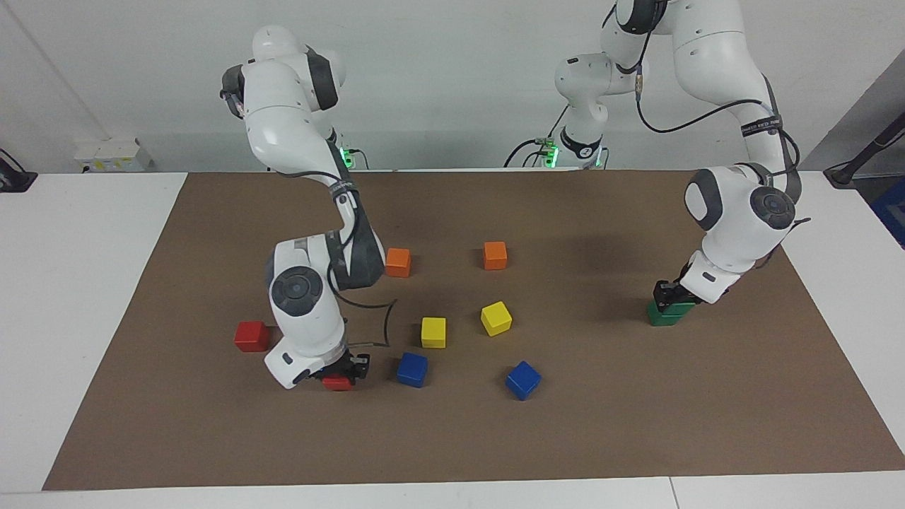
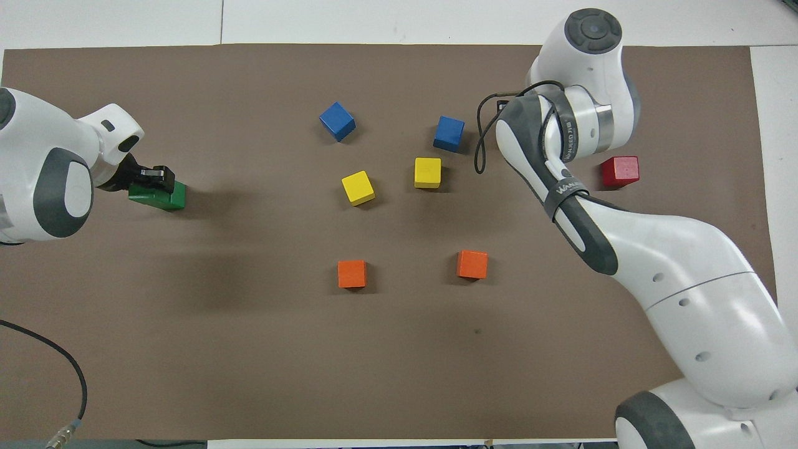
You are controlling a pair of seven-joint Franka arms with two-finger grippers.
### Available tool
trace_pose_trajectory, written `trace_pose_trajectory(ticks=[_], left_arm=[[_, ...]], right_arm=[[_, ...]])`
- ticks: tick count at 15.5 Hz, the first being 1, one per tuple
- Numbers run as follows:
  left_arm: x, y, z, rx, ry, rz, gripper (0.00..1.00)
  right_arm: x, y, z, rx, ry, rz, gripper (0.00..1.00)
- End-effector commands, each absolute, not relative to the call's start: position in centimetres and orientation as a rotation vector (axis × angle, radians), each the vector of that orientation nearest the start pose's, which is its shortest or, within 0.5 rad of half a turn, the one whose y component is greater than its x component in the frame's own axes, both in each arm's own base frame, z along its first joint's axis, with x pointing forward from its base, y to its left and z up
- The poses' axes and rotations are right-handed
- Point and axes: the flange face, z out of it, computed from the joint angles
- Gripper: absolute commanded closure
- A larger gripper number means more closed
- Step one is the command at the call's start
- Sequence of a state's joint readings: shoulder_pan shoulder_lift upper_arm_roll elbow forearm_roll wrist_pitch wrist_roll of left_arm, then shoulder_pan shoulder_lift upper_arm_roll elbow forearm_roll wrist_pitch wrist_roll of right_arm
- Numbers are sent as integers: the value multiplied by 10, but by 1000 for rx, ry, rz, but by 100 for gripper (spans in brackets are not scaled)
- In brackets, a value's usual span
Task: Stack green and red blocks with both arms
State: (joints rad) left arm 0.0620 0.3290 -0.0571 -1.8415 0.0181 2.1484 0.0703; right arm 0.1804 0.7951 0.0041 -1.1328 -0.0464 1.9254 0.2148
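My left gripper [image 1: 672, 297] is toward the left arm's end of the mat, shut on a dark green block [image 1: 682, 307]. That block rests on or just above the second green block [image 1: 661, 318]; I cannot tell if they touch. Both greens [image 2: 159, 195] show under the gripper [image 2: 153, 178] in the overhead view. My right gripper [image 1: 344, 373] is down at the mat, around a red block [image 1: 337, 384] that is half hidden by the hand. In the overhead view the right arm hides both. The other red block [image 1: 252, 336] [image 2: 620, 171] lies free toward the right arm's end.
On the brown mat [image 1: 636, 424] lie two orange cubes [image 1: 398, 262] [image 1: 495, 255], two yellow cubes [image 1: 433, 332] [image 1: 495, 318] and two blue cubes [image 1: 412, 369] [image 1: 523, 379]. One blue cube lies right beside the right gripper.
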Motion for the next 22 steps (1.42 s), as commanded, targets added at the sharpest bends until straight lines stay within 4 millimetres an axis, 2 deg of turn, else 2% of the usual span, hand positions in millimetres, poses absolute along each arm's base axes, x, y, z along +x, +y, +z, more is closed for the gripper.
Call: trace_pose_trajectory(ticks=[1, 2, 3, 4, 5, 7, 9, 12, 14, 17, 19, 22], left_arm=[[624, 10, 346, -3130, 141, 12, 68], [623, 9, 345, -3130, 144, 12, 56], [623, 9, 345, -3130, 144, 12, 29], [624, 9, 345, -3128, 145, 4, 8], [623, 9, 344, -3130, 144, 7, 0], [623, 9, 345, -3130, 144, 12, 0], [622, 9, 352, -3129, 143, 14, 0], [616, 10, 373, -3126, 137, 48, 0], [605, 12, 400, -3123, 126, 94, 0], [588, 19, 450, -3120, 92, 104, 0], [576, 12, 475, -3115, 105, 142, 0], [558, 8, 497, -3109, 102, 185, 0]], right_arm=[[728, 81, 390, -3164, -49, 71, 100], [716, 65, 399, -3165, -41, 91, 100], [699, 44, 396, -3168, -21, 121, 100], [687, 28, 394, -3168, -19, 64, 100], [671, 15, 386, -3166, -34, 21, 100], [651, -15, 369, -3165, -2, -41, 100], [643, -28, 359, -3165, 25, -60, 100], [644, -32, 358, -3163, 46, -94, 100], [641, -33, 349, -3160, 63, -126, 100], [639, -40, 341, -3160, 62, -179, 100], [639, -38, 340, -3159, 67, -176, 100], [639, -38, 340, -3158, 69, -176, 100]])
